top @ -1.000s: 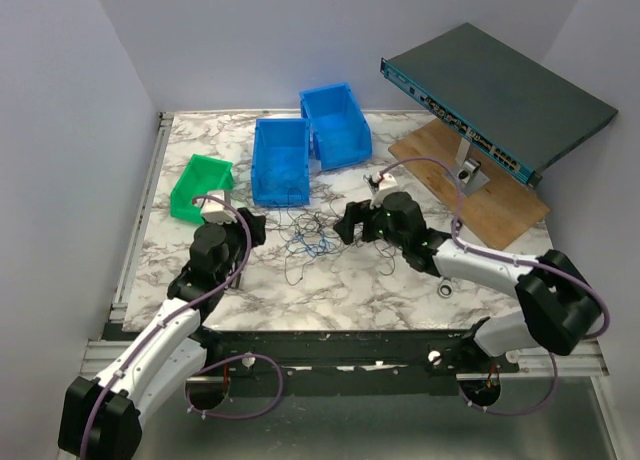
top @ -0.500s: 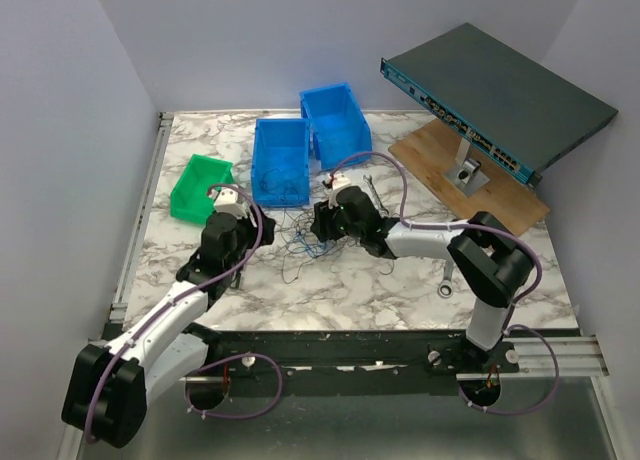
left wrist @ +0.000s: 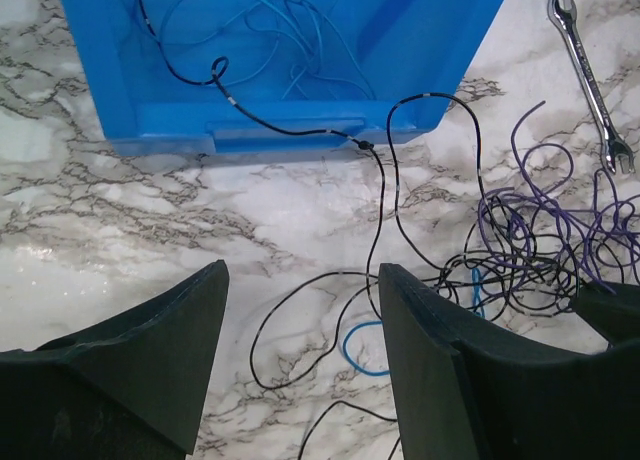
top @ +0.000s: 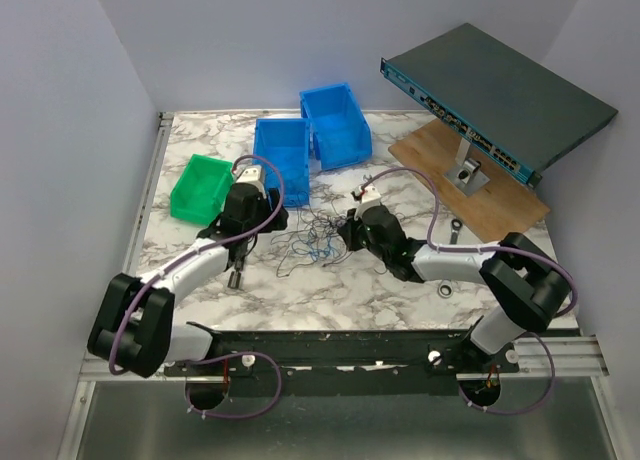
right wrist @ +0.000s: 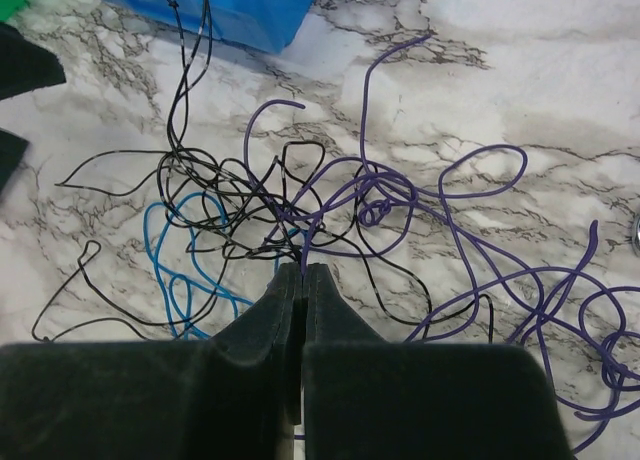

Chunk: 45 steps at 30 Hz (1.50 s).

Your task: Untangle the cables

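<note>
The cables (top: 314, 238) lie as a loose tangle of thin black, blue and purple wires mid-table. My right gripper (right wrist: 303, 272) is shut at the tangle's near edge, and a purple cable (right wrist: 400, 195) runs into its closed tips. A blue cable (right wrist: 170, 280) loops to the left of it. My left gripper (left wrist: 300, 280) hangs open over a black cable (left wrist: 375, 195) and a blue loop (left wrist: 352, 352), holding nothing. The purple tangle (left wrist: 540, 230) sits to its right. One black strand trails into the blue bin (left wrist: 420, 70).
Two blue bins (top: 280, 160) (top: 336, 125) and a green bin (top: 200, 187) stand behind the tangle. A silver wrench (left wrist: 590, 80) lies to the right of the wires. A network switch (top: 495, 100) rests tilted on a wooden board (top: 500, 205) at the back right.
My right gripper has closed from open onto a purple cable and drawn back slightly to the right. The left arm has reached forward and right to the tangle's left side, still open.
</note>
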Motion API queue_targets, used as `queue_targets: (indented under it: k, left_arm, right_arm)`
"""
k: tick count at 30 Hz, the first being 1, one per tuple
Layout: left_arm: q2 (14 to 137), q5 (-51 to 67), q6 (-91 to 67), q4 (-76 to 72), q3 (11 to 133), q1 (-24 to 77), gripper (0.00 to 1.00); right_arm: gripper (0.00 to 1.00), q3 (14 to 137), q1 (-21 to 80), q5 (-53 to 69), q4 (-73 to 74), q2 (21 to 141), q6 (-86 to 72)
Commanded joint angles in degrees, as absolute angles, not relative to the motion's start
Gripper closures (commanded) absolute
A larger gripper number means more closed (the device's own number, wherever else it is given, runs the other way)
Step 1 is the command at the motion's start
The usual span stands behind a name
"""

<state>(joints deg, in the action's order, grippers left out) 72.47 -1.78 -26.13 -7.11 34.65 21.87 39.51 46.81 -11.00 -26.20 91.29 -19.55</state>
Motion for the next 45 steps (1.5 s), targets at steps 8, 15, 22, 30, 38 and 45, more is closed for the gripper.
queue_targets:
  k: [8, 15, 22, 30, 38, 45]
  left_arm:
    - [85.8, 6.9, -24.7, -2.3, 43.9, 24.4, 0.46]
    - [91.7, 7.1, -24.3, 1.5, 48.6, 26.2, 0.52]
    - [97.0, 6.3, -25.4, 6.9, 52.8, 26.1, 0.89]
    - [81.0, -4.6, -26.6, -1.8, 41.1, 26.1, 1.00]
    - [52.7, -17.2, -31.3, 4.1, 32.0, 23.3, 1.00]
    - [37.8, -23.4, -39.3, 19.0, 38.3, 18.2, 1.00]
  right_arm:
    - [0.99, 36.6, 47.0, -14.0, -33.4, 92.3, -21.8]
    - [0.99, 36.5, 47.1, -14.7, -33.8, 92.8, -22.1]
    - [0.99, 36.2, 47.1, -15.8, -34.2, 92.6, -22.6]
    - [0.99, 36.3, 46.9, -39.9, -26.4, 90.8, -32.0]
    - [0.99, 30.6, 42.3, -54.9, -20.3, 83.4, -47.0]
    - [0.99, 28.3, 39.2, -62.6, -13.2, 79.7, -57.1]
